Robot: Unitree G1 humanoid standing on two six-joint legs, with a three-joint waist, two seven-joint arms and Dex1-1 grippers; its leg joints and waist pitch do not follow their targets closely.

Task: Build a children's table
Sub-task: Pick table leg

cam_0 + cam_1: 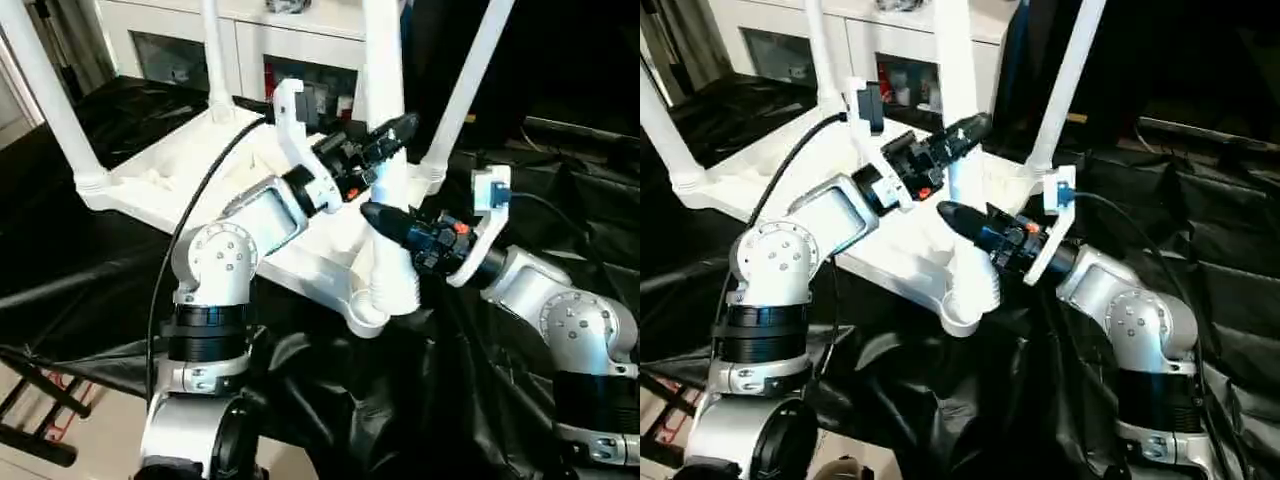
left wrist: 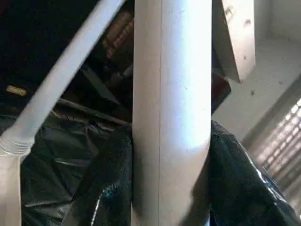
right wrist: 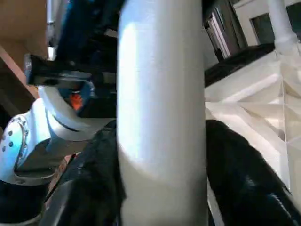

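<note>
1. At the near corner of the upturned tabletop (image 1: 190, 165), both grippers meet on one upright leg (image 1: 385, 110); the left gripper (image 1: 392, 135) is closed around it higher up, a black finger (image 2: 106, 188) on each side of the tube in the left wrist view.
2. Just below, the right gripper (image 1: 385, 220) clasps the same leg from the other side, its fingers (image 3: 244, 174) pressed against the white tube in the right wrist view.
3. Both silver forearms reach forward and inward, the left arm angled up from the lower left, the right arm from the lower right, wrists bent toward the leg.
4. The held leg stands nearly vertical, its ribbed foot not yet seated in the round near-corner socket (image 1: 385, 300).
5. The tabletop lies underside up on the black-draped work table (image 1: 330, 400), its ribs showing.
6. Three more legs rise from the other corners: one at far left (image 1: 50, 90), one at the back (image 1: 213, 50), one at right (image 1: 470, 80), leaning outward.
7. No readable writing shows on the table parts.
8. White cabinets (image 1: 200, 40) stand behind.
</note>
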